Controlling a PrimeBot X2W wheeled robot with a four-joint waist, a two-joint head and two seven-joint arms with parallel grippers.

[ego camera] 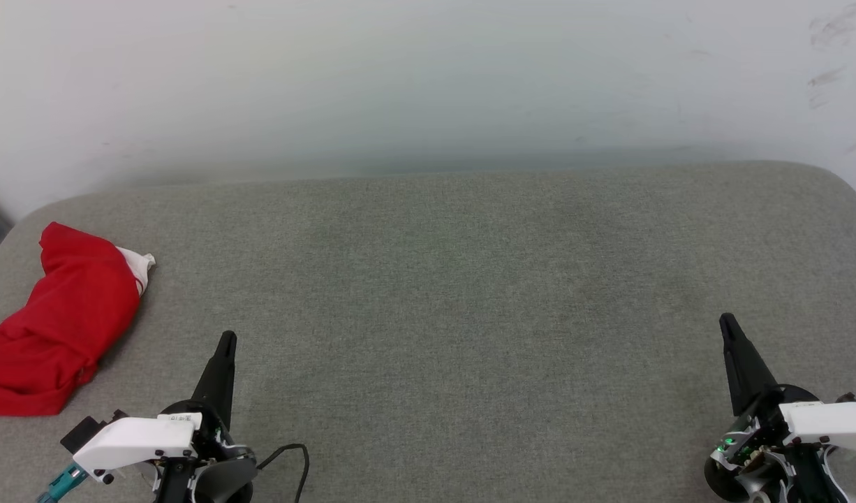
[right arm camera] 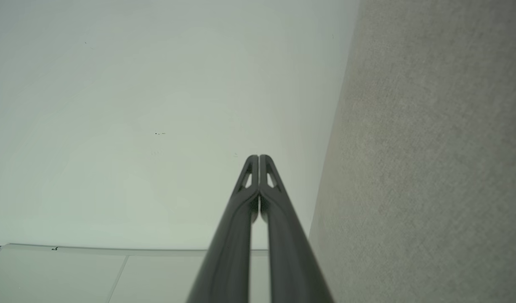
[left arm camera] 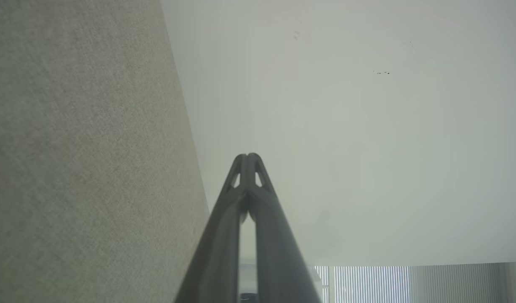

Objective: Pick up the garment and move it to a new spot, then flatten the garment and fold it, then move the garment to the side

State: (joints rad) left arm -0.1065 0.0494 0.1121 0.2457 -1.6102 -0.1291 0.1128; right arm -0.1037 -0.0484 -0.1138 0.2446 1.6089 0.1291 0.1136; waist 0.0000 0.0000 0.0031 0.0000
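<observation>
Grey fabric surface (ego camera: 470, 314) w/ rounded corners, against white wall (ego camera: 400, 84); scuff marks (ego camera: 829, 28) upper rt; blinds (left arm camera: 367, 284).

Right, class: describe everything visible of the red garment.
The garment is soft red fabric, bunched into a crumpled, elongated heap with a white piece poking out at its far end. It lies at the left edge of the grey fabric surface, partly cut off by the picture's edge. Only that surface touches it; the shut left gripper stands apart.

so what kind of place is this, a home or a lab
Probably an indoor lab or test room: a grey fabric-covered surface against a bare, scuffed white wall, vertical blinds nearby, a crumpled red garment at the surface's left edge.
</observation>
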